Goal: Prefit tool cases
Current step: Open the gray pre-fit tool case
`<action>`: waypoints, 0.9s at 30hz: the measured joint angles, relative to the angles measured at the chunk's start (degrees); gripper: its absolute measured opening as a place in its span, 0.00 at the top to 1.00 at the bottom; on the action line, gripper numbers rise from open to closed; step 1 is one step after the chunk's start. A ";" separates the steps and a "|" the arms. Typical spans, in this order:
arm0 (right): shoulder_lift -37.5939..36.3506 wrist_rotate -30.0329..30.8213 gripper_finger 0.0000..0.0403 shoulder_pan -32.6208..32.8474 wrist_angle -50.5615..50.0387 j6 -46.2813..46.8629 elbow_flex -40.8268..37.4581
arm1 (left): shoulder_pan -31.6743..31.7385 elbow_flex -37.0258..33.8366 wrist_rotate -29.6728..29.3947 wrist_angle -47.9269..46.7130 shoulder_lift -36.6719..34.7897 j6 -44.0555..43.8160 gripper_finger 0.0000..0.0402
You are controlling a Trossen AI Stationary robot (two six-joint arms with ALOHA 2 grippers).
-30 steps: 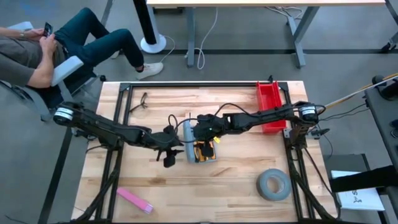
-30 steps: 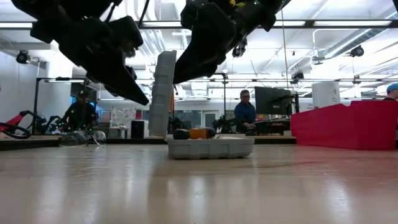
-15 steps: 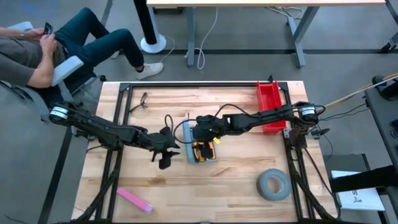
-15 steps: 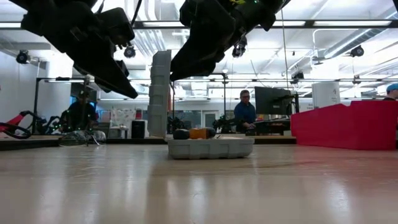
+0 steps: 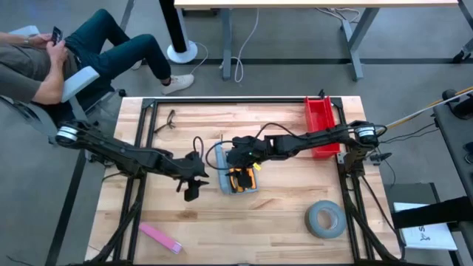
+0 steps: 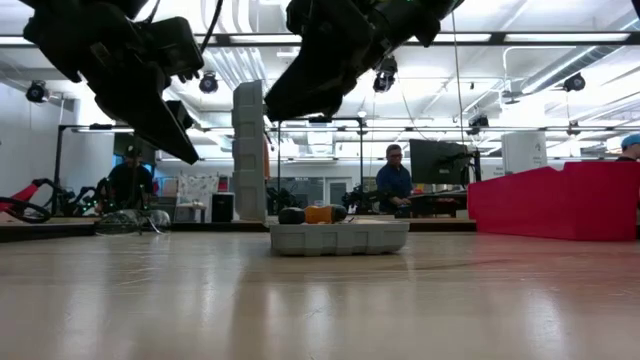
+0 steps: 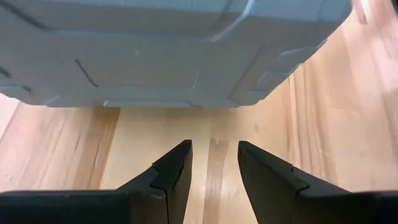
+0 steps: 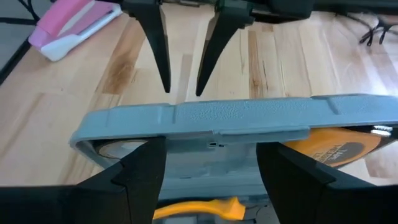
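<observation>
One blue-grey plastic tool case (image 5: 238, 171) is sitting open near the middle of the wooden table (image 5: 281, 222). Its lid (image 6: 248, 150) is standing upright on the left-arm side of the tray, and the tray is showing orange and dark tools (image 6: 318, 214) lying in its recesses. In the right wrist view the lid's rounded edge (image 8: 236, 115) is facing the camera, with orange parts visible below it.

The right gripper (image 5: 238, 157) is hovering over the case, its two fingers (image 8: 140, 171) parted on the tray side of the lid edge and pinching nothing. The left gripper (image 5: 191, 188) is hanging just beside the case on the lid side, clear of it, its fingers (image 7: 177, 171) parted with a narrow gap and bare table showing between them. Nothing is lying between either gripper and the case.

Away from the case are lying one red bin (image 5: 321, 125) beyond the right arm, one grey tape roll (image 5: 325, 219) toward the right near corner, one pink object (image 5: 160, 237) toward the left near corner, and one pair of glasses (image 5: 167, 122) toward the far left. One person (image 5: 44, 63) is sitting beyond the table's far left corner.
</observation>
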 joint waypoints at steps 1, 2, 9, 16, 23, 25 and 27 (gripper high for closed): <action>0.00 -0.02 0.44 0.00 0.09 -0.14 0.37 | -0.07 -0.01 0.00 -0.20 -0.51 -0.14 0.66; 0.00 -0.01 0.43 0.00 -0.12 -0.24 0.79 | -0.07 -0.01 0.00 -0.60 -1.18 -0.17 0.66; 0.11 0.27 0.42 -0.15 -4.50 -0.46 4.70 | -0.07 -0.01 -0.03 -3.63 -5.68 -0.88 0.66; 5.89 1.76 0.45 -0.15 -14.82 -1.97 13.52 | -0.17 -0.01 -0.04 -7.28 -8.59 -1.23 0.66; 10.21 1.74 0.44 -0.17 -16.19 -4.27 19.33 | -1.13 -0.01 -0.02 -10.63 -11.71 -2.13 0.66; 11.22 1.65 0.44 -0.26 -16.34 -4.38 20.45 | -1.51 0.00 -0.04 -12.39 -12.88 -2.60 0.66; 12.55 1.26 0.45 -0.30 -16.70 -4.47 21.63 | -1.77 0.42 -0.04 -15.12 -14.11 -3.18 0.66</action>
